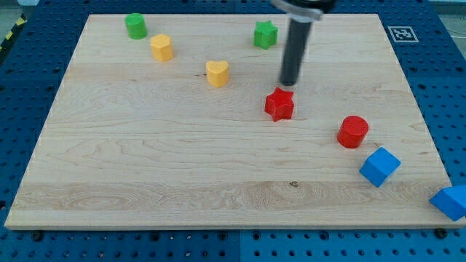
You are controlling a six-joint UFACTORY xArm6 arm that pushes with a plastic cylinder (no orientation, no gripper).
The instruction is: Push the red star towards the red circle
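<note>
The red star (279, 104) lies right of the board's middle. The red circle (353, 132) lies to its lower right, about a hundred pixels away. My tip (290, 83) stands just above the red star, slightly to its right, with a small gap between them. The rod rises from there to the view's top edge.
A green star (266, 33) lies at the top, left of the rod. A yellow heart (217, 73), a yellow block (162, 47) and a green block (135, 25) lie at upper left. Two blue cubes (380, 166) (451, 201) lie at lower right, the second at the wooden board's right edge.
</note>
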